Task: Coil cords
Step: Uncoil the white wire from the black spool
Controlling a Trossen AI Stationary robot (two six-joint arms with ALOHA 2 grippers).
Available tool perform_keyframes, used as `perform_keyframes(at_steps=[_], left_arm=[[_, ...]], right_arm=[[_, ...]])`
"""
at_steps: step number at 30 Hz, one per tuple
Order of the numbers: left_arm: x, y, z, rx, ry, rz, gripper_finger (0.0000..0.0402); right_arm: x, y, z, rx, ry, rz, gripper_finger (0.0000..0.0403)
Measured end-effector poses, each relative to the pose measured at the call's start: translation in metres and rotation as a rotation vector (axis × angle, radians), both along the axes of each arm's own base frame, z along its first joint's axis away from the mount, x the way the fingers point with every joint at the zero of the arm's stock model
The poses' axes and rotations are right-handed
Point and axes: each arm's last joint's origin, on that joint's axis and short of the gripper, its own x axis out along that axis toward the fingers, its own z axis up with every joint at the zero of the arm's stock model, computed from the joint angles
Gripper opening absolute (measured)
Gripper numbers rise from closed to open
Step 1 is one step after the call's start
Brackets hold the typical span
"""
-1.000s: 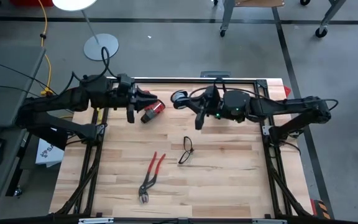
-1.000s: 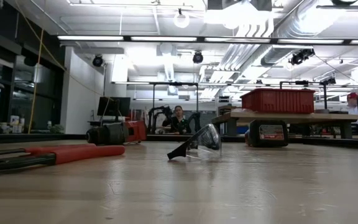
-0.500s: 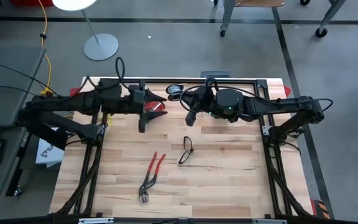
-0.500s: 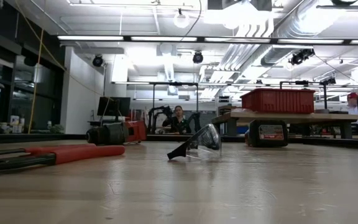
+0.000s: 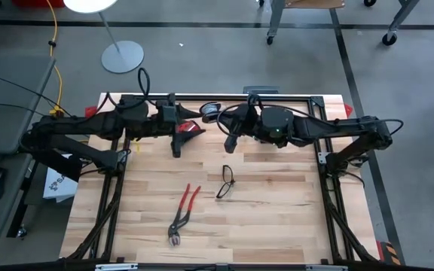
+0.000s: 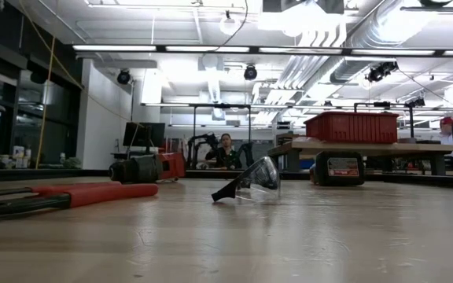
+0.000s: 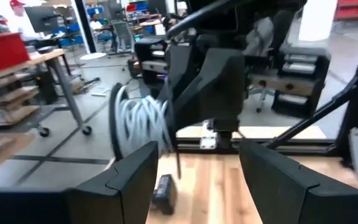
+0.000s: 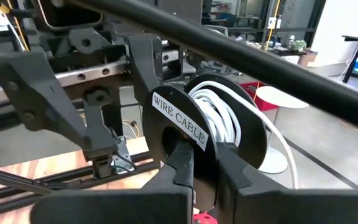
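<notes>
Small black round spool [image 8: 219,134] wound with thin white cord [image 8: 222,118], pinched by right gripper [image 8: 205,163] at table's far edge. Left gripper [image 7: 197,165] spread wide, facing it.

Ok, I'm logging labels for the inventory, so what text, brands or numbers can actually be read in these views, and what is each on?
"WIRE CABLE": white label on the flange of the black spool wound with white cord, gripped by the right gripper.
Label on the black box under the far bench: too blurred to read.
Printed white sheet beside the table's left edge: too small to read.
Red-handled pliers, safety glasses: no text visible.
</notes>
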Motion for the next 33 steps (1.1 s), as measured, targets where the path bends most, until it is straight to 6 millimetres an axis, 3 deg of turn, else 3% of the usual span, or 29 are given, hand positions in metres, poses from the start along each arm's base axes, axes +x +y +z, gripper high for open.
perform_keyframes(at_steps=[6, 21, 25, 29, 33], left_arm=[[0.002, -0.001, -0.002, -0.045, 0.000, -0.037, 0.0204], [0.013, 0.000, 0.000, -0.048, -0.067, 0.009, 0.0113], [0.013, 0.001, 0.000, -0.043, -0.072, 0.057, 0.0076], [0.013, 0.002, 0.001, -0.043, -0.076, 0.067, 0.0014], [0.012, 0.002, 0.001, -0.044, -0.079, 0.082, 0.0005]], right_arm=[[0.000, 0.000, 0.004, -0.015, -0.038, -0.012, 0.0009], [-0.001, 0.000, 0.006, -0.017, -0.045, -0.019, 0.0007], [-0.001, 0.000, 0.006, -0.017, -0.045, -0.019, 0.0007], [0.000, 0.000, 0.006, -0.017, -0.045, -0.018, 0.0007], [0.000, 0.002, 0.006, -0.012, -0.048, 0.010, 0.0024]])
